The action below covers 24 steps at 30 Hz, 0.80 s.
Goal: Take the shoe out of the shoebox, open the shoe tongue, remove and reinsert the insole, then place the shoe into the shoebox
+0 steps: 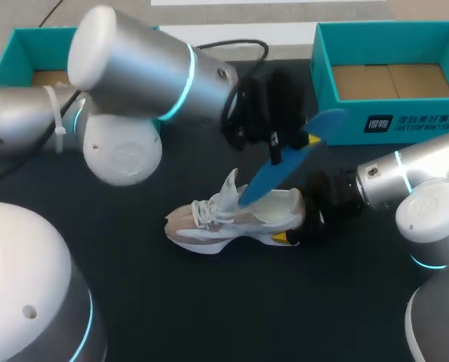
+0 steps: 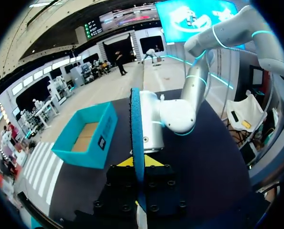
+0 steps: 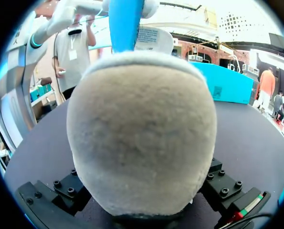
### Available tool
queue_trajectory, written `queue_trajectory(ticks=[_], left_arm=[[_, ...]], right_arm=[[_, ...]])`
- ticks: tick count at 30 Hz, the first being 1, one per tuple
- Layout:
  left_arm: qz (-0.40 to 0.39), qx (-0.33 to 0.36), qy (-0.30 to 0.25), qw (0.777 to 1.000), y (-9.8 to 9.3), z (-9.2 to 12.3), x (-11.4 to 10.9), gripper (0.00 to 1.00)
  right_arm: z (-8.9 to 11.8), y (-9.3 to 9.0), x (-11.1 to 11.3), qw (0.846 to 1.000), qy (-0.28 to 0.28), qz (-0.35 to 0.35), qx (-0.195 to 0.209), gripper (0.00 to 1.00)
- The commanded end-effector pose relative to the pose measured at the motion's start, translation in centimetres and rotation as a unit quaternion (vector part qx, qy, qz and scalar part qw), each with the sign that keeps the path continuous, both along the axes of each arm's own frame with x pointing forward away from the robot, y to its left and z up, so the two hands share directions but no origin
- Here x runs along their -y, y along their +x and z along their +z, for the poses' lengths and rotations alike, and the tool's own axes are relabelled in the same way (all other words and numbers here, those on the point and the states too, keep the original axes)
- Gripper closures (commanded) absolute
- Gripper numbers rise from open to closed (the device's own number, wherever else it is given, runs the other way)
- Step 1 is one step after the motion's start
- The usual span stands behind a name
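Count on the black table top [image 1: 209, 302]: one shoe, one insole, two boxes, and my two claws. The one white-and-beige mesh trainer [image 1: 232, 219] stands upright on its sole near the middle of the table, outside both boxes, toe toward my left arm's side and white tongue lifted. My right claw [image 1: 296, 226] is at the heel. The right wrist view shows the beige suede heel seated between the fingers and filling the space ahead of the claw. In the head view one yellow tip presses the near side of the heel and the far tip is hidden behind the shoe, so I log this claw as clamped on the trainer. My left claw [image 1: 299, 143] hangs above the shoe and pinches the one blue foam insole [image 1: 284, 162] at its upper part. The left wrist view shows the insole edge-on, with a yellow tip against each face. The insole slants down and its lower end meets the shoe's mouth just behind the tongue; I cannot tell how deep it goes. There are two open teal cardboard shoeboxes, each showing a brown floor: one [image 1: 345, 121] at the far edge on my right, one [image 1: 16, 49] at the far edge on my left. Both stand well apart from the shoe.
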State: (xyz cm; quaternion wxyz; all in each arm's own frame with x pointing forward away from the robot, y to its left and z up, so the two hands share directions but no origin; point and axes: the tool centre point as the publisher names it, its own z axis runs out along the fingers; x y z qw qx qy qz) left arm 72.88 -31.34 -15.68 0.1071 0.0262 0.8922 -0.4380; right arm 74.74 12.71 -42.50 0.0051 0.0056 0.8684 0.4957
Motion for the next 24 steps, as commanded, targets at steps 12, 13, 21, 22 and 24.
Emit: queue_trajectory(ticks=[12,13,21,22,24], left_arm=[[-0.150,-0.101,-0.097,0.979,0.1,8.6,-0.5,1.00],[-0.155,-0.104,-0.105,0.977,0.0,9.1,-0.5,1.00],[-0.227,-0.171,-0.149,0.947,-0.3,11.3,-1.3,1.00],[-0.238,-0.168,-0.153,0.944,-0.4,11.6,-1.8,1.00],[-0.238,-0.168,-0.153,0.944,-0.4,11.6,-1.8,1.00]], right_arm=[[-0.3,-0.1,-0.1,1.000,-0.002,-0.001,0.000,1.00],[-0.3,-0.1,-0.1,1.000,-0.002,-0.001,0.000,1.00],[-0.3,-0.1,-0.1,1.000,-0.002,-0.001,0.000,1.00],[-0.3,-0.1,-0.1,1.000,-0.002,-0.001,0.000,1.00],[-0.3,-0.1,-0.1,1.000,-0.002,-0.001,0.000,1.00]])
